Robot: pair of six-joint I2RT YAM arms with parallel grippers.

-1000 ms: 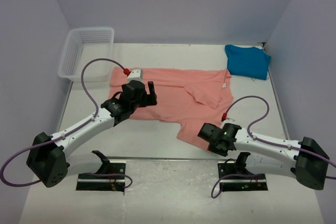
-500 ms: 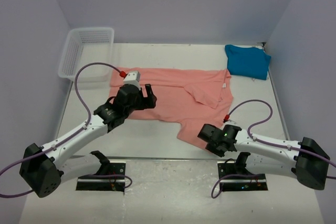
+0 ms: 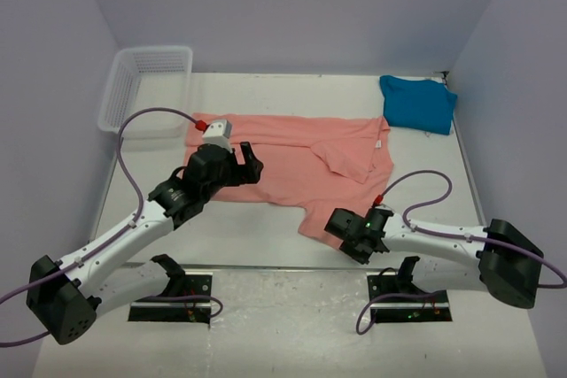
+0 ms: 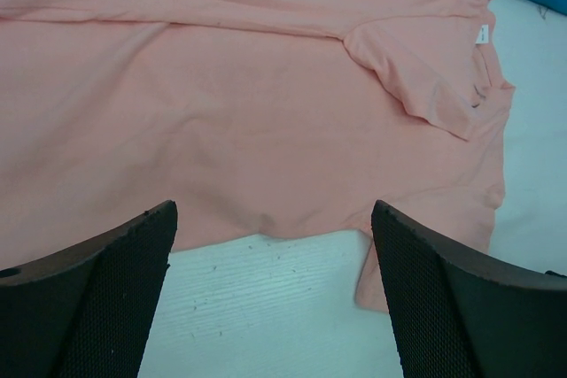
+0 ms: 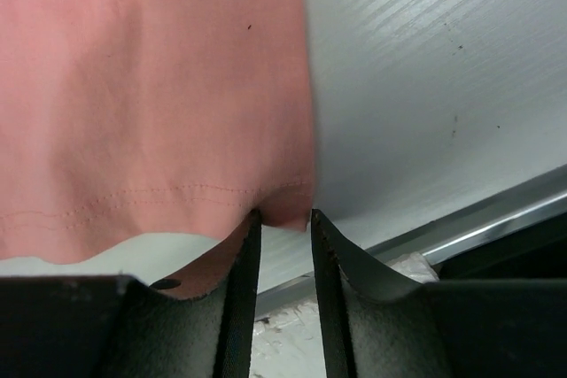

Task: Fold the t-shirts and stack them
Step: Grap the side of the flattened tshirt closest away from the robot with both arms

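First fold, by my judgement: the salmon-pink cloth t-shirt (image 3: 292,161) lies spread mid-table, with the teal-blue cloth t-shirt (image 3: 418,104) at 1 o'clock. The right gripper (image 5: 285,219) straddles the pink hem's 5 o'clock corner, jaws narrowly apart, grip uncertain. The left gripper (image 4: 272,210) gapes empty at 8 o'clock. Next comes a firm pinch.

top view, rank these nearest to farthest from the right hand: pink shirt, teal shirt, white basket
1. pink shirt, centre; its near hem corner lies right at the right hand.
2. teal shirt, back right corner.
3. white basket, back left corner, on the other side.
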